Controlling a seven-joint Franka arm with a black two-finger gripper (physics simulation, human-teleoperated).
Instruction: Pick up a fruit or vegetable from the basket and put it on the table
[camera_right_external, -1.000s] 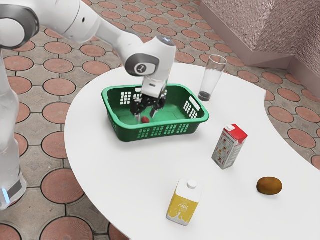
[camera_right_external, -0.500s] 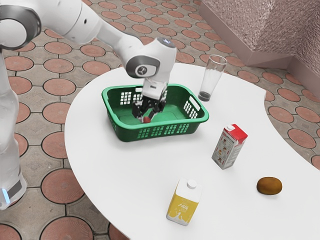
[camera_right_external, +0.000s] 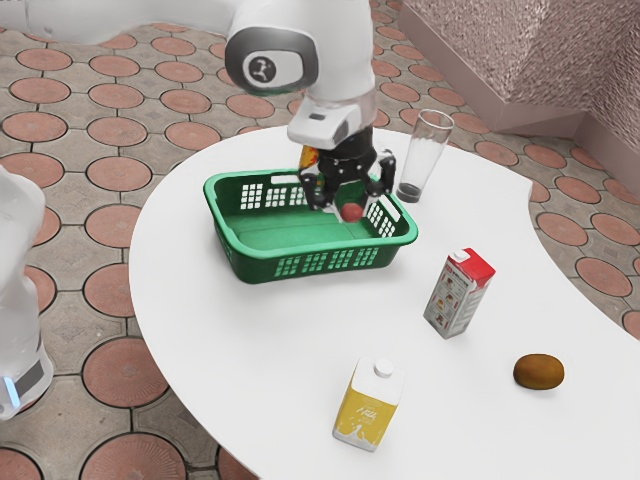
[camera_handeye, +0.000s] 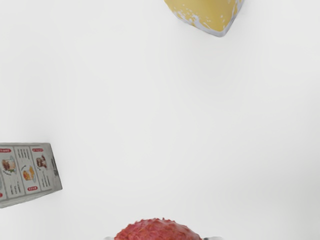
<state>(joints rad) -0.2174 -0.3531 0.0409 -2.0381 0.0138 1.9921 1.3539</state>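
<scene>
Raised since the earlier frame, the red fruit (camera_right_external: 352, 212) has gone from low inside the green basket (camera_right_external: 320, 256) to a height near its rim, and the arm has swung toward the basket's end nearest the tall glass (camera_right_external: 425, 155). The tool (camera_right_external: 350, 207) is closed on the fruit, which has a bumpy skin and sits pinched between both fingers. From where I stand, it appears against that end wall of the basket; I cannot tell whether it is past the rim. Picking up looks done; what seems left is to carry it clear of the basket, lower it to the white worktop (camera_right_external: 240, 350) and let go. Beyond the basket's glass end, toward the exterior view's right, stand a red-topped carton (camera_right_external: 459, 293) and, farther away, a brown oval fruit (camera_right_external: 539, 372) resting on the worktop.
</scene>
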